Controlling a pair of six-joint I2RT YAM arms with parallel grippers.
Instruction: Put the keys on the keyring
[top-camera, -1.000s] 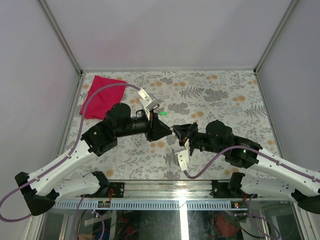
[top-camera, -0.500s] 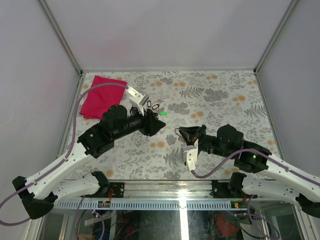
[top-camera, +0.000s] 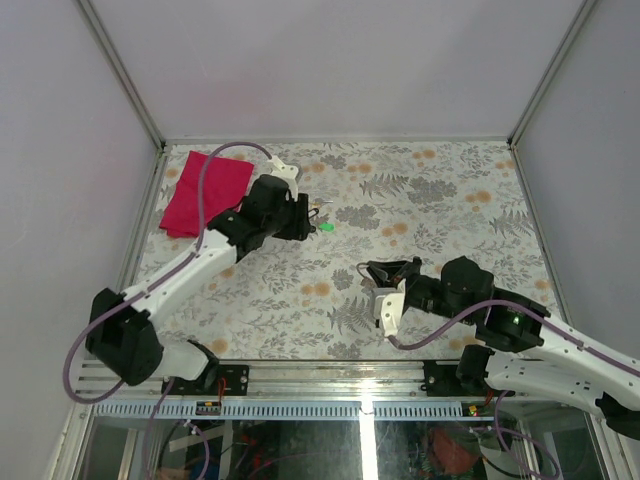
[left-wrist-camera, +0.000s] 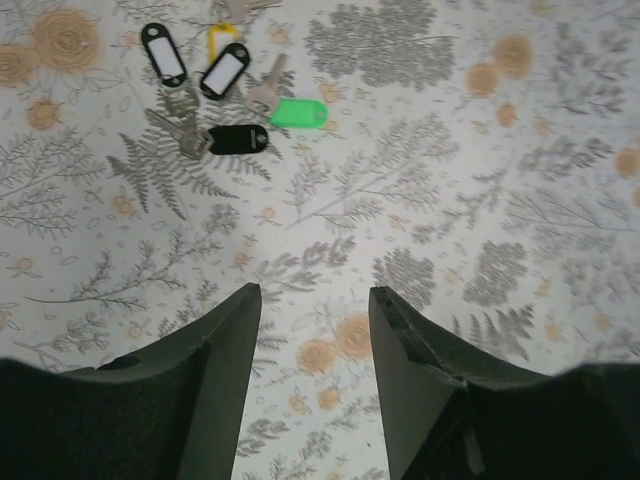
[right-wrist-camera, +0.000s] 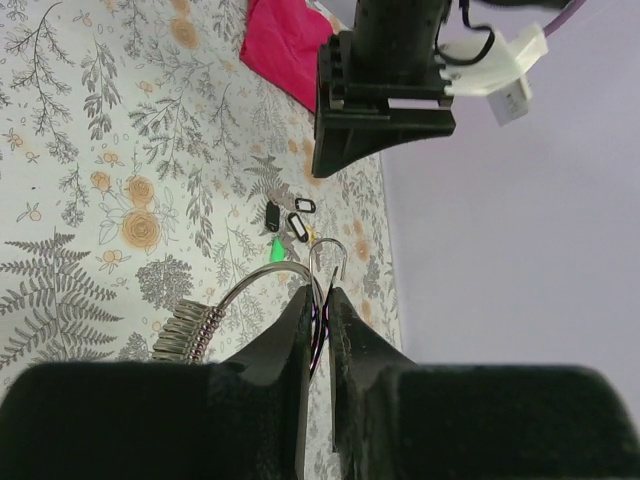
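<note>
The keys (left-wrist-camera: 238, 138), small with black looped heads, lie in a cluster on the floral table beside a bright green piece (left-wrist-camera: 298, 113). My left gripper (left-wrist-camera: 315, 292) is open and empty, a little short of them. In the top view the left gripper (top-camera: 303, 213) sits just left of the keys (top-camera: 318, 210). My right gripper (right-wrist-camera: 318, 292) is shut on the keyring (right-wrist-camera: 262, 280), a thin silver wire with a hooked open end above the fingertips and a stack of small silvery loops (right-wrist-camera: 190, 330). In the top view the right gripper (top-camera: 385, 270) holds it above the table's middle.
A red cloth (top-camera: 205, 190) lies at the far left corner, behind the left arm. Grey walls enclose the table on three sides. The left arm's wrist (right-wrist-camera: 385, 80) fills the top of the right wrist view, beyond the keys (right-wrist-camera: 285, 220).
The two grippers, nearly touching a second ago, have parted. The left gripper has swung to the far left, up to the keys. The right gripper has drawn back nearer and rightward with the keyring.
</note>
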